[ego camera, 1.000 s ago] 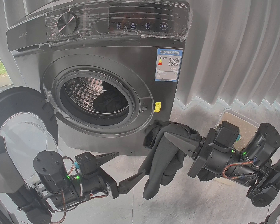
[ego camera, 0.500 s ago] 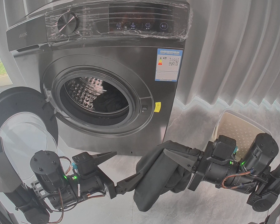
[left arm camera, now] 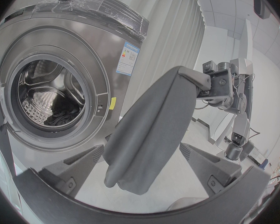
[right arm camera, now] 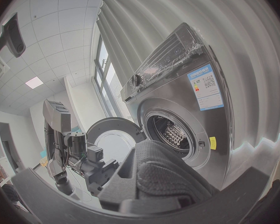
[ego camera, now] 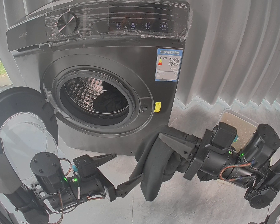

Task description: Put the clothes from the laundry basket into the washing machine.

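The washing machine (ego camera: pixel 99 63) stands with its round door (ego camera: pixel 18 115) swung wide open on the robot's left of the opening, so the steel drum (ego camera: pixel 84 92) lies bare to view. In front of the machine's lower right corner a dark grey garment (ego camera: pixel 158 162) hangs in loose folds, clear of the opening and below its rim. To the right of the machine, a pale laundry basket (ego camera: pixel 239 123) sits on the floor, partly hidden behind the right arm. The right gripper (ego camera: pixel 166 142) is level with the machine's bottom edge, its jaws clenched on the top of the garment. The left gripper (ego camera: pixel 129 165) sits low in front of the machine, under the opening, its jaws spread wide and holding nothing; one fingertip lies just beside the cloth's hanging edge. A small dark heap of clothes (ego camera: pixel 113 101) rests low inside the drum.
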Tool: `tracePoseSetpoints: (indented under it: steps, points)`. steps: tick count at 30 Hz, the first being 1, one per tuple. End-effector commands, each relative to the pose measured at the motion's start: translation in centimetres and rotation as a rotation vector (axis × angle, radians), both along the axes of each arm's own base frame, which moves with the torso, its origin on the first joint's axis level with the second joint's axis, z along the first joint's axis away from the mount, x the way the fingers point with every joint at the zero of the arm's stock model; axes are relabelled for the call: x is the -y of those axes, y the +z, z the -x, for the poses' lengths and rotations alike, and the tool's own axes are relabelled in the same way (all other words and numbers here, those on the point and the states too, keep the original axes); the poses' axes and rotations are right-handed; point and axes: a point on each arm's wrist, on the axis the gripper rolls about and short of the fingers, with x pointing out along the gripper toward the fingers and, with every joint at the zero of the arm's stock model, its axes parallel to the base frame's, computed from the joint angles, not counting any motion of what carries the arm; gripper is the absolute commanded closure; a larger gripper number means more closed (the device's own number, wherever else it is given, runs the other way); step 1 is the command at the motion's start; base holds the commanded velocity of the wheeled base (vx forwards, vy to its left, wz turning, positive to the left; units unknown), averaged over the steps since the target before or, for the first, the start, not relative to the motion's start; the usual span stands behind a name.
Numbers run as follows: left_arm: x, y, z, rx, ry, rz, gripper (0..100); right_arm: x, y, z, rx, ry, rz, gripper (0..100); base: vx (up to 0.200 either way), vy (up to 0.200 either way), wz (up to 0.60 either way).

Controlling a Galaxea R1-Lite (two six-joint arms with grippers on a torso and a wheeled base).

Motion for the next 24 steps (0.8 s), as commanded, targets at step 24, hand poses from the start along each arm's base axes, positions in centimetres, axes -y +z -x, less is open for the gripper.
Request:
tracePoseSetpoints:
  steps: [24]
  points:
    - [3.4, 0.5, -1.5, 0.057, -0.045, 0.048, 0, -1.4, 0.9, 0.0, 0.028, 0.030, -0.037, 100, 0.000, 0.000, 0.00]
